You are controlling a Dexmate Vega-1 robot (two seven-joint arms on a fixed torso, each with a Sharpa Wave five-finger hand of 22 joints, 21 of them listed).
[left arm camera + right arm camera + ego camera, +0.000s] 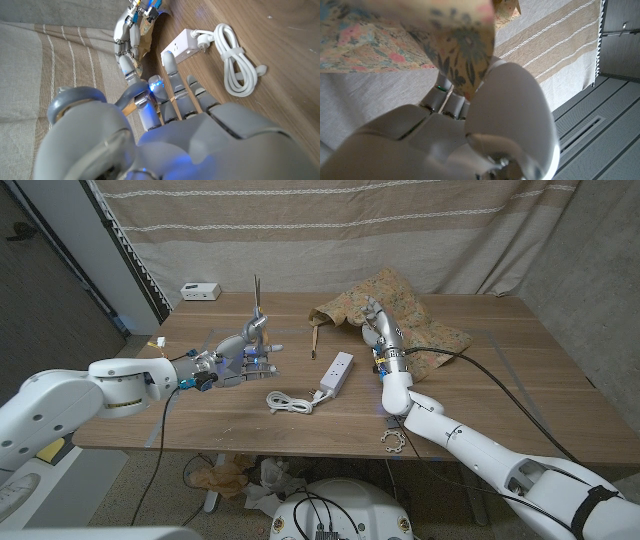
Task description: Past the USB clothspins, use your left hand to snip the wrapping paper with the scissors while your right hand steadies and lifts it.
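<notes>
Left hand (240,340) grips scissors (258,300), blades up, fingers closed on handles. Right hand (375,320) pinches floral paper (420,315), lifted off table (500,380). Power strip (335,373) between.

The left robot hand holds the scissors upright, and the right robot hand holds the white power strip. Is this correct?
Not quite. The right robot hand holds the floral wrapping paper, as the head view shows; the white power strip lies untouched on the table. The left robot hand does hold the scissors upright.
</notes>
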